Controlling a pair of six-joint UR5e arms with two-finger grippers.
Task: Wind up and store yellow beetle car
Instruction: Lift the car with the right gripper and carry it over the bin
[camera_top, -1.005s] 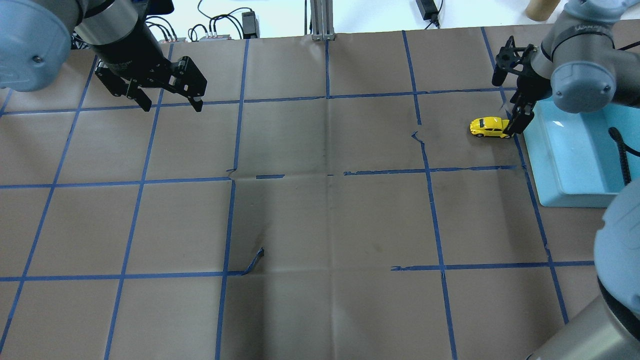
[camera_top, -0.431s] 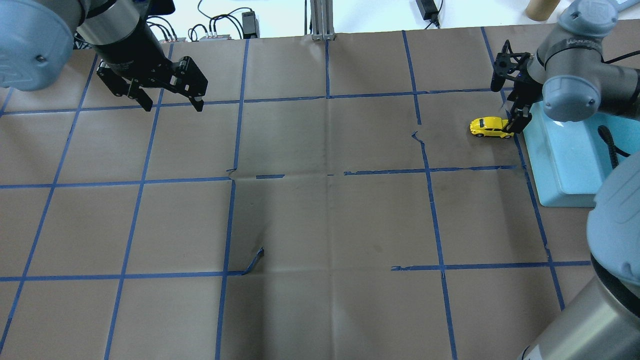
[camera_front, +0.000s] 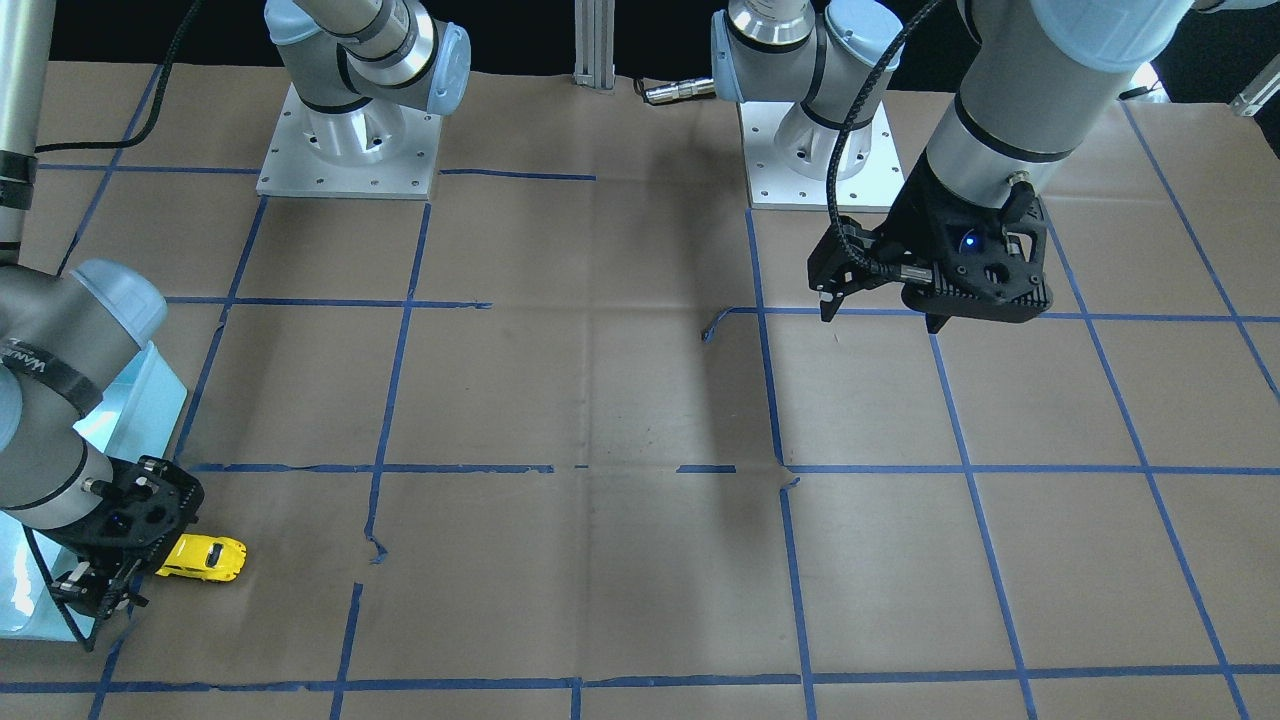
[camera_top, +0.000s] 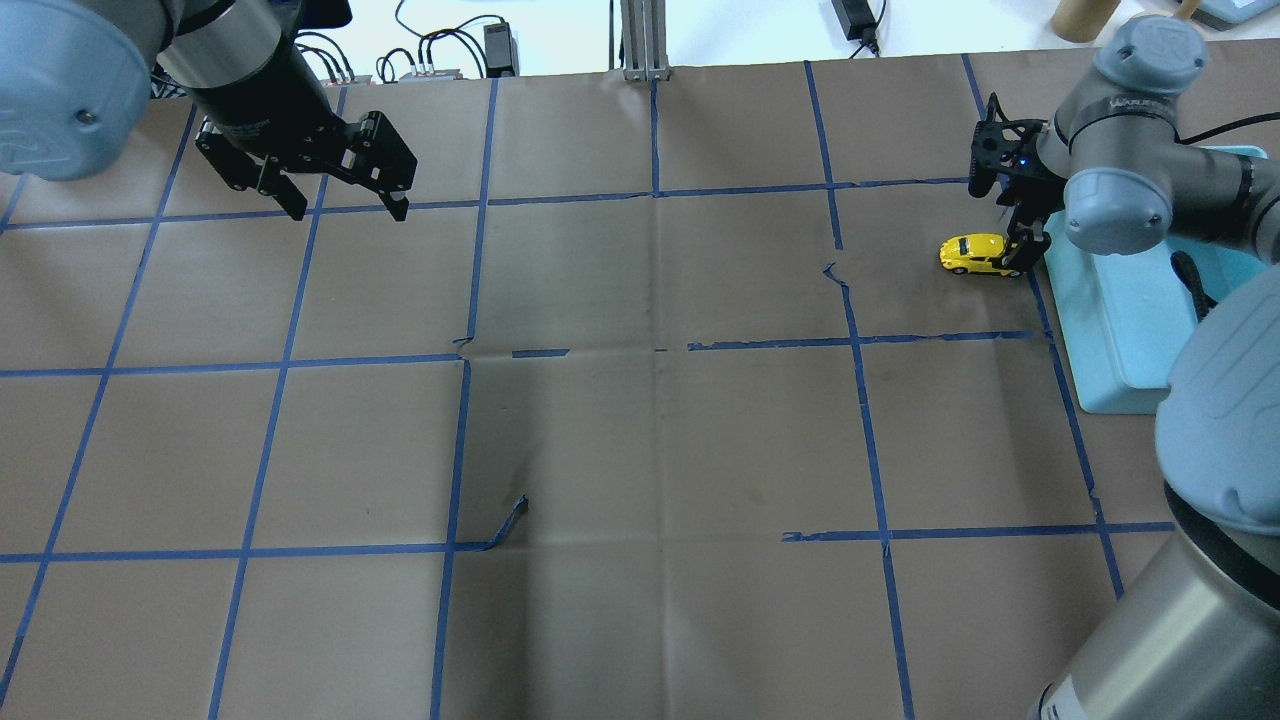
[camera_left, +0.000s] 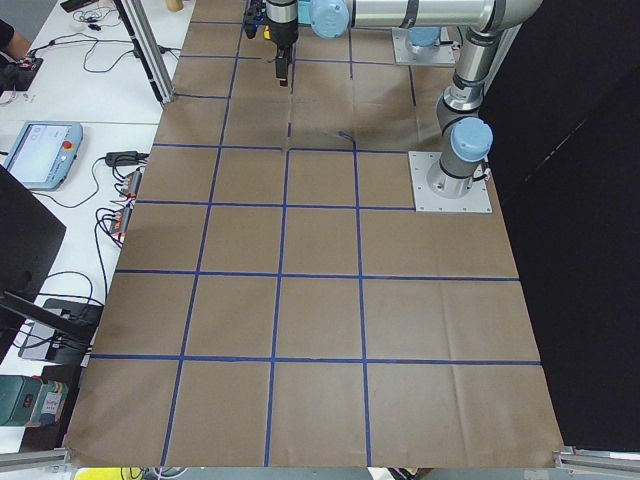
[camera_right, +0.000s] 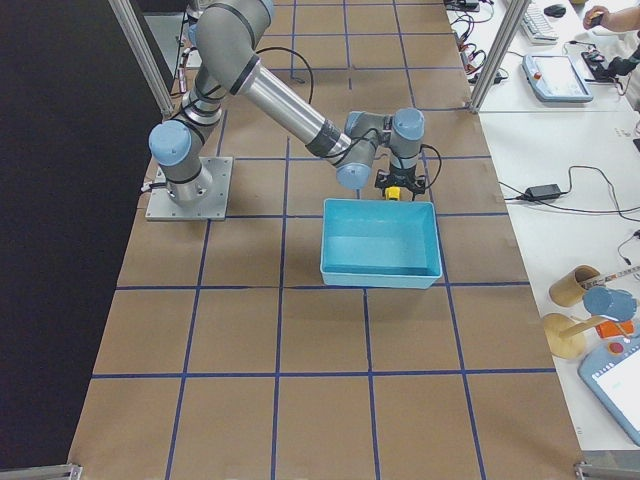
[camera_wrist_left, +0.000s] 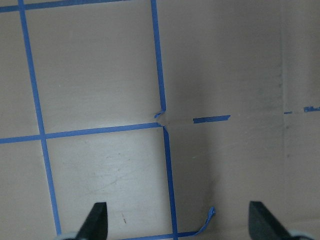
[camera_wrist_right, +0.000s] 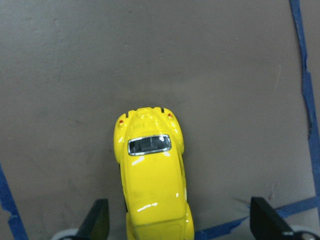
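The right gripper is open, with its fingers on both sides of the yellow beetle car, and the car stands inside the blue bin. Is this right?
Not quite. The yellow beetle car is not inside the blue bin; it stands on the brown paper just beside the bin, as the overhead exterior view shows. The rest holds: the right gripper is open, with one finger on each side of the car.

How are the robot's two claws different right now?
The right gripper is down low at the table, while the left gripper hangs higher above it. The right gripper has the yellow beetle car between its open fingers, next to the blue bin. The left gripper has only brown paper and blue tape under it. Both are open and holding nothing.
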